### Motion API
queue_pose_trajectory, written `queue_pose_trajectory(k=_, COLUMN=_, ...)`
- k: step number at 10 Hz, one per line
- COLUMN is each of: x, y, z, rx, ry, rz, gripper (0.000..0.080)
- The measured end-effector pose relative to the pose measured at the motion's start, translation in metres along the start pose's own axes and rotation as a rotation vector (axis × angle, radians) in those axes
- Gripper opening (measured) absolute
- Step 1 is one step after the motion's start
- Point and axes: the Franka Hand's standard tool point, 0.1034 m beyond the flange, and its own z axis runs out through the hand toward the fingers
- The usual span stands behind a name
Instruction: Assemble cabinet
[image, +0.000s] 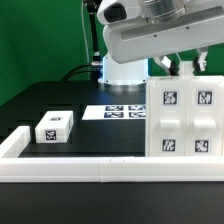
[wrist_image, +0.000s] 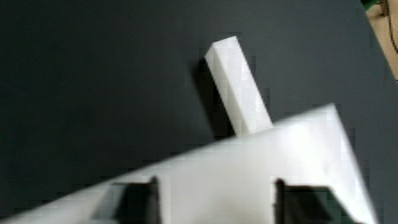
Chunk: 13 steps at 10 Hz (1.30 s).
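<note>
The cabinet (image: 184, 118) is a large white box that stands upright at the exterior view's right, with several square tags on its front face. My gripper (image: 181, 67) is at its top edge, with one finger on either side of the knob on its top. In the wrist view the cabinet's white surface (wrist_image: 267, 150) fills the space between the dark fingers (wrist_image: 134, 200), and the gripper (wrist_image: 214, 205) is opening. The cabinet's base rests next to the front rail.
A small white tagged block (image: 55, 127) lies at the exterior view's left. The marker board (image: 122, 110) lies behind the cabinet's left side. A long low white border rail (image: 90, 170) runs along the front and turns back at the left; a stretch of rail shows in the wrist view (wrist_image: 231, 85).
</note>
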Motion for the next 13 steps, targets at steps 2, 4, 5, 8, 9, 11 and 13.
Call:
queue_pose_trajectory(k=2, x=-0.001, y=-0.003, z=-0.001, rx=0.002, ry=0.002, rz=-0.005, gripper=0.0593)
queue_pose_trajectory(k=4, x=-0.001, y=-0.004, z=-0.001, rx=0.002, ry=0.002, rz=-0.007, gripper=0.0639)
queue_pose_trajectory(k=5, x=-0.001, y=-0.005, z=-0.001, rx=0.002, ry=0.002, rz=-0.008, gripper=0.0647)
queue_pose_trajectory(k=8, x=-0.001, y=-0.005, z=-0.001, rx=0.002, ry=0.002, rz=-0.008, gripper=0.0649)
queue_pose_trajectory(k=9, x=-0.003, y=-0.004, z=-0.003, rx=-0.001, ry=0.001, rz=-0.02, gripper=0.0649)
queue_pose_trajectory(k=11, x=-0.021, y=0.003, z=-0.021, rx=-0.013, ry=0.013, rz=-0.072, gripper=0.0649)
queue_pose_trajectory(k=13, x=-0.043, y=0.018, z=-0.026, rx=-0.031, ry=0.019, rz=-0.124, gripper=0.0649)
